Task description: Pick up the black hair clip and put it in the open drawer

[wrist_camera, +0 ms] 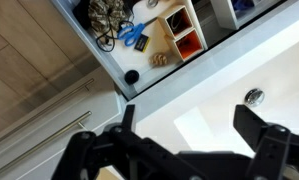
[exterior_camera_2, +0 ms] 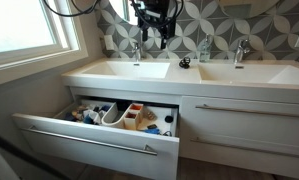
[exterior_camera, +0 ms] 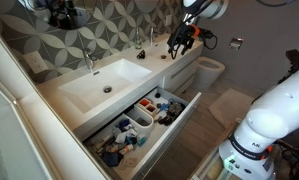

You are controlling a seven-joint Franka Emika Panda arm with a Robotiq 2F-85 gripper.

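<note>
The black hair clip is a tiny dark shape lying on the white counter between the two basins, close to the back wall. My gripper hangs open and empty above the counter, up and to the left of the clip, and it also shows in an exterior view. In the wrist view its fingers are spread wide over a white basin with nothing between them. The open drawer is pulled out below the counter and holds white bins and mixed toiletries. It shows in both exterior views and in the wrist view.
Chrome faucets stand behind the basins. A basin drain lies under the gripper. A shut drawer front with a bar handle is beside the open one. A toilet stands past the vanity's end.
</note>
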